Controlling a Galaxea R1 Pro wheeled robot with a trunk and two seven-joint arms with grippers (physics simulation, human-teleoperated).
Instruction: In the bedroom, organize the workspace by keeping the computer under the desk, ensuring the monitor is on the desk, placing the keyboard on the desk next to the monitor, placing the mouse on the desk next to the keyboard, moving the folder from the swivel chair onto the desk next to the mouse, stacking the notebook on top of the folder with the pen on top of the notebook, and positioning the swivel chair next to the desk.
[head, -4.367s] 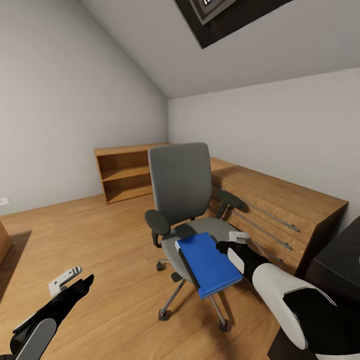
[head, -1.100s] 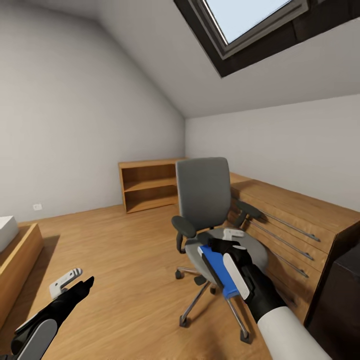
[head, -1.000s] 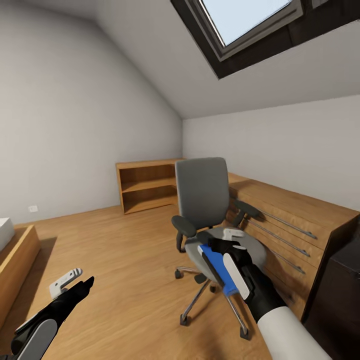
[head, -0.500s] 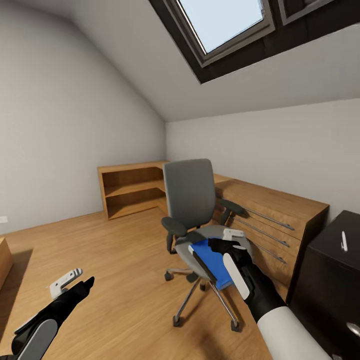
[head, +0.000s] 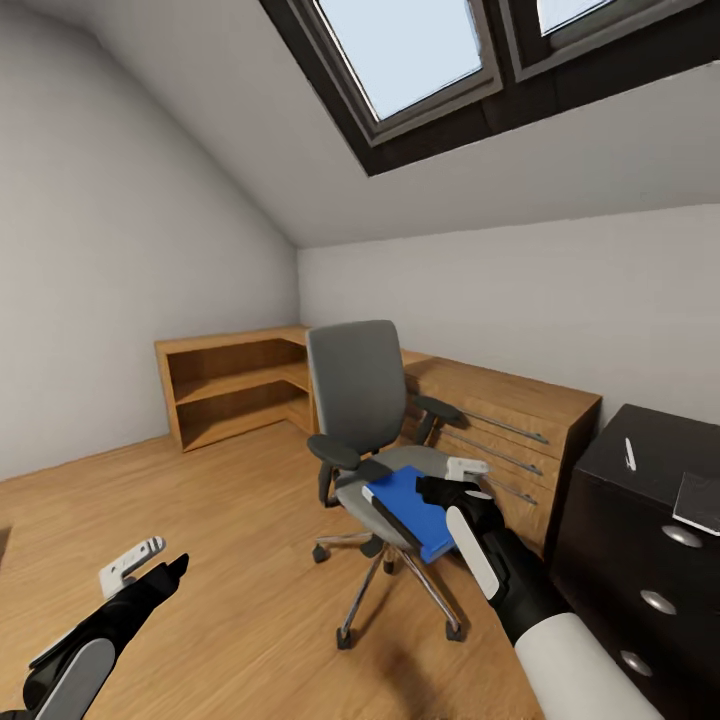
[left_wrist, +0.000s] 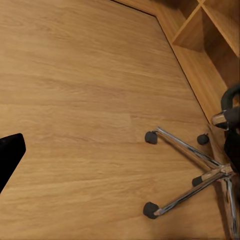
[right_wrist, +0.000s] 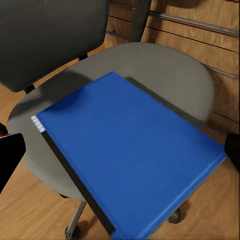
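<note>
The grey swivel chair (head: 355, 385) stands mid-room, its seat (right_wrist: 165, 65) under my right arm. The bright blue folder (head: 405, 505) lies on the seat, jutting out over its front edge, and my right gripper (head: 450, 478) is open above the folder. In the right wrist view the folder (right_wrist: 130, 155) lies face-on between the fingers. At the right stands the black desk (head: 640, 560), with the white pen (head: 629, 453) and the grey notebook (head: 697, 497) on top. My left gripper (head: 168, 552) is open, low at the left over bare floor.
A light wooden drawer cabinet (head: 500, 410) runs along the wall behind the chair. An open wooden shelf (head: 230, 390) fills the corner. The chair's chrome wheeled base (left_wrist: 200, 175) spreads over the floor. Wooden floor (head: 200, 480) lies open to the left.
The camera has swung right, so the chair sits further left in the picture and the desk with pen and notebook has come into view. The folder, flat on the seat earlier, still lies there.
</note>
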